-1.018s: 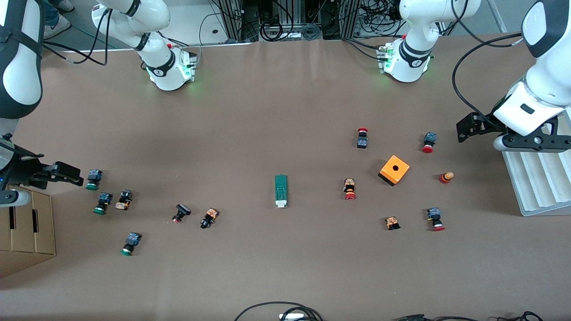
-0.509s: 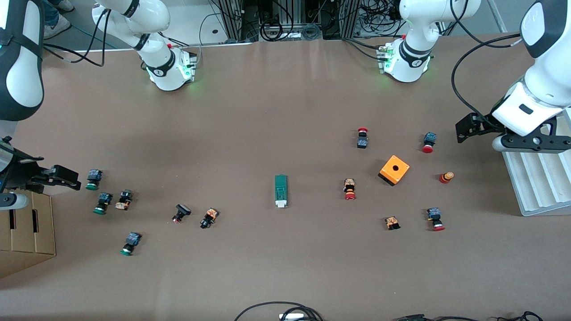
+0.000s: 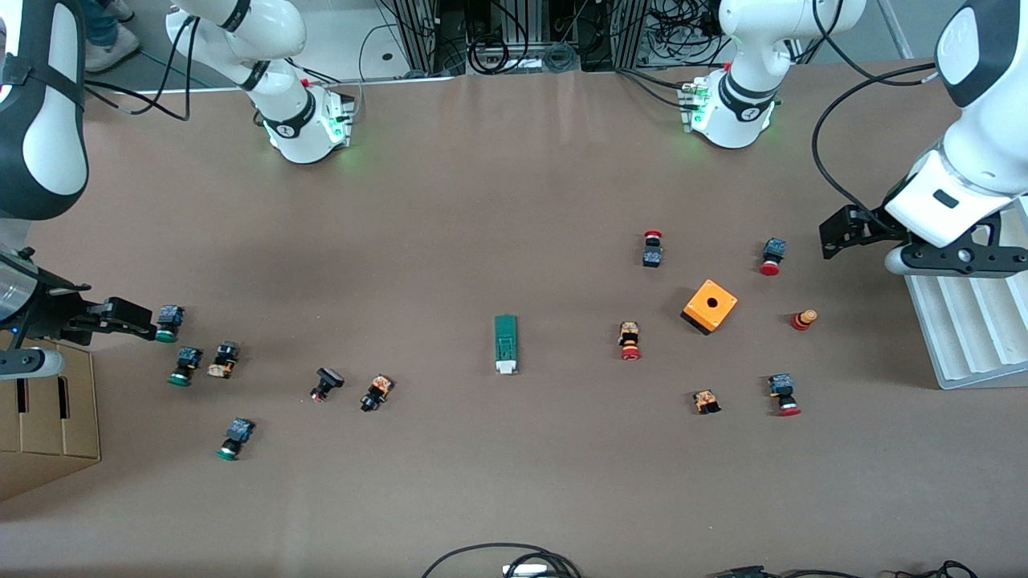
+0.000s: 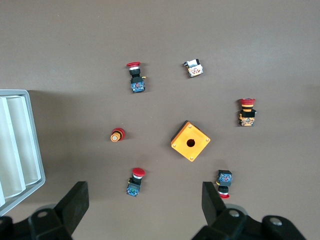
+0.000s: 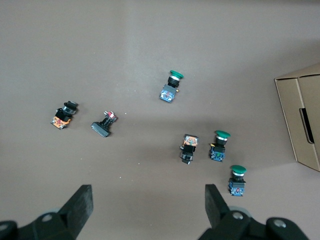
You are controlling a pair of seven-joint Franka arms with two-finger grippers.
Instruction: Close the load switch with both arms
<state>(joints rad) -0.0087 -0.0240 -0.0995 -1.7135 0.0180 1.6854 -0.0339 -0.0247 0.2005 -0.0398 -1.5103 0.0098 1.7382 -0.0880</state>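
The load switch, a narrow green block with a white piece at its end nearer the front camera, lies on the brown table's middle, apart from both grippers. It shows in neither wrist view. My right gripper hangs open over the table at the right arm's end, its fingers wide apart above scattered buttons and nothing between them. My left gripper hangs open at the left arm's end, over the table beside the white tray. Its fingers straddle a red-capped button far below.
Green-capped push buttons and other small parts are scattered toward the right arm's end, by a cardboard box. An orange box with a hole and red-capped buttons lie toward the left arm's end, by a ribbed white tray.
My right gripper has barely moved. The left gripper has barely moved. The load switch lies as before.
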